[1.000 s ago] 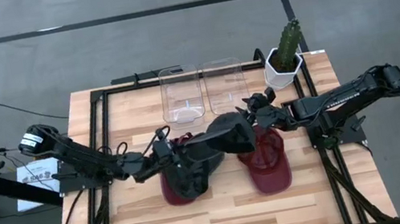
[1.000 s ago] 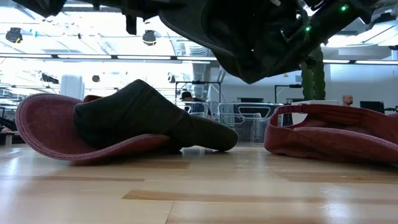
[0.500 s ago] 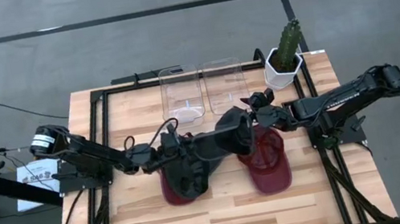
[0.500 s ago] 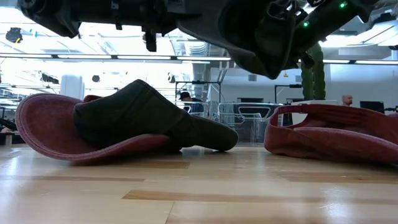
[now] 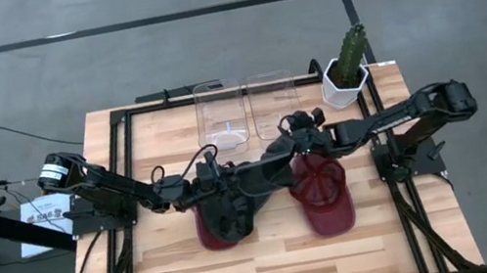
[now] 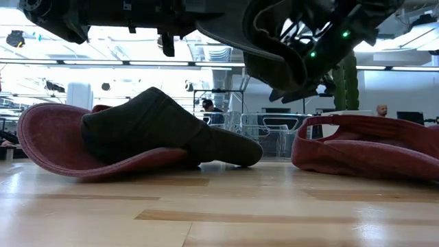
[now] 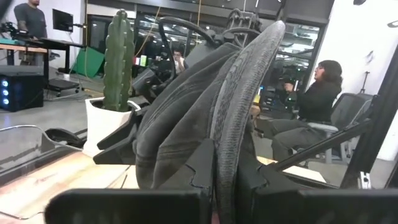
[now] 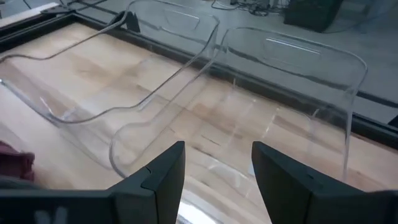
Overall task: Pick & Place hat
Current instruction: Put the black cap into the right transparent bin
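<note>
Left wrist view had my left gripper (image 7: 214,186) clamped on the dark olive fabric hat's (image 7: 205,106) brim, hat hanging above the wooden table (image 5: 273,251). My right gripper (image 5: 294,128) sat open, empty, beside it. Best bet, I figured: keep the pinch firm, carry it level.
</note>
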